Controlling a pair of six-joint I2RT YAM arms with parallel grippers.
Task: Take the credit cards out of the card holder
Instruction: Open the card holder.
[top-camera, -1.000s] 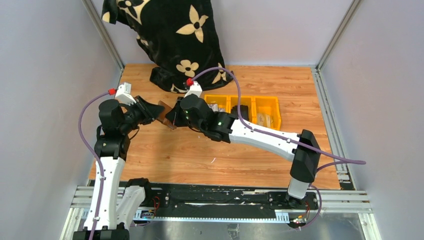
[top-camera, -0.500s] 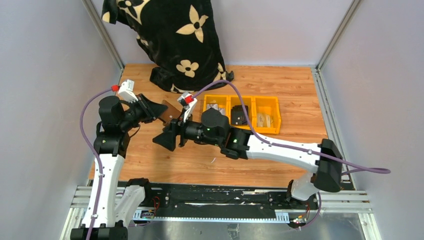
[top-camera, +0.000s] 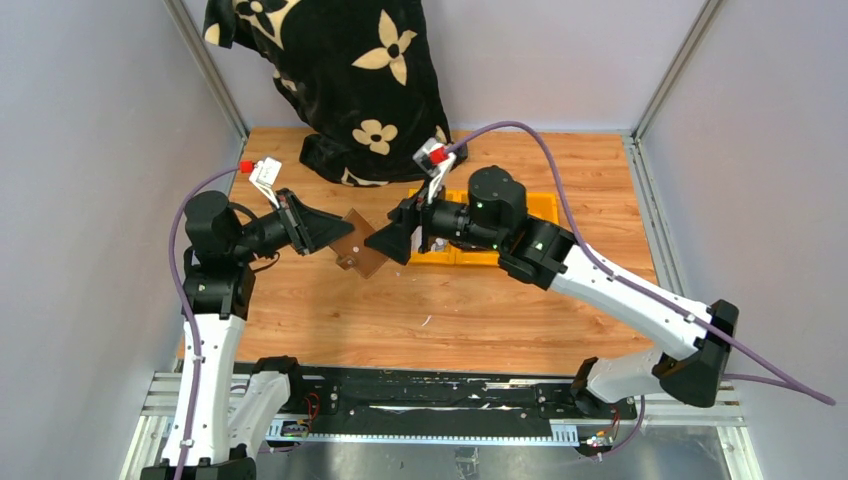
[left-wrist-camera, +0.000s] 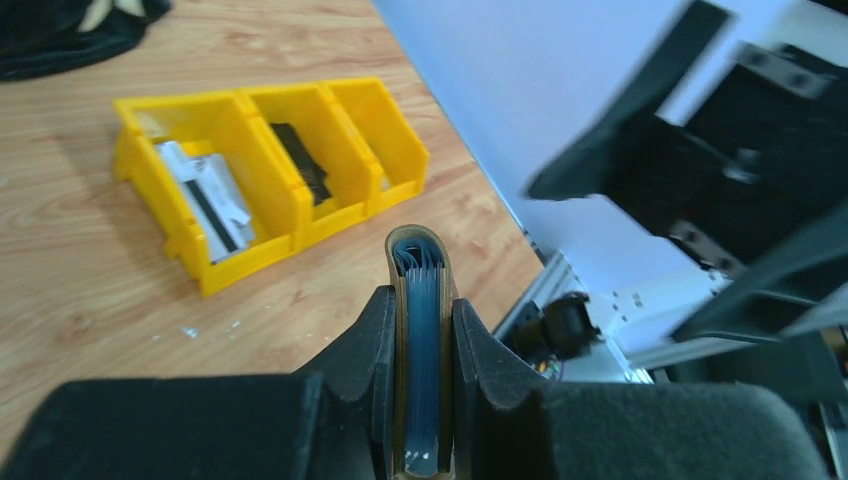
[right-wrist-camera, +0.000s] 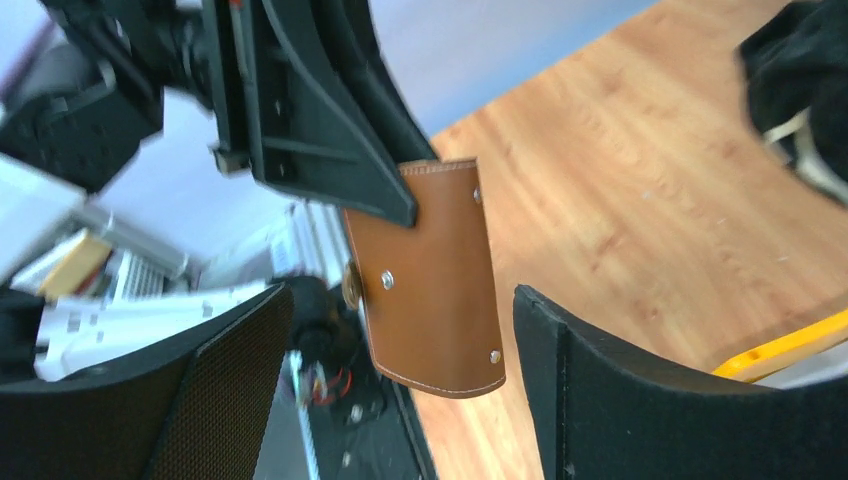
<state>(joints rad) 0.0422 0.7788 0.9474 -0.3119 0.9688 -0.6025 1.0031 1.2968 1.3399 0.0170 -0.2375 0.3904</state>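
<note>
**Top, left wrist and right wrist views.** The card holder (top-camera: 360, 243), a brown leather-like wallet, hangs in the air over the tabletop (top-camera: 450, 310), between the two arms and near the left end of the yellow bins (top-camera: 548, 208). The left hand (top-camera: 335, 232) is clamped on it across its flat faces, near one end, so the rest juts toward the right arm. In the left wrist view you look along one edge of the holder, where a stack of bluish clear sleeves (left-wrist-camera: 420, 340) sits between the leather covers. No credit cards show apart from the sleeves, so you cannot tell which pockets are filled.

**Handling.** Expect the holder to be light and its covers pliant rather than rigid. It will probably flex or pivot in the clamp if you pull sideways. The sleeves look slick, and any card inside should be thin, stiff and smooth. Take a card by whatever edge stands proud of its sleeve, pinch it flat face to flat face, and draw it straight along the pocket.

**Pose.** The right hand (top-camera: 392, 243) faces the holder with its fingers spread wide, gripping nothing. In its own camera the fingers frame the holder's free end. The left arm rises from its base to a high elbow and points its hand toward the centre. The right arm stretches diagonally across the tabletop from its base.
</note>
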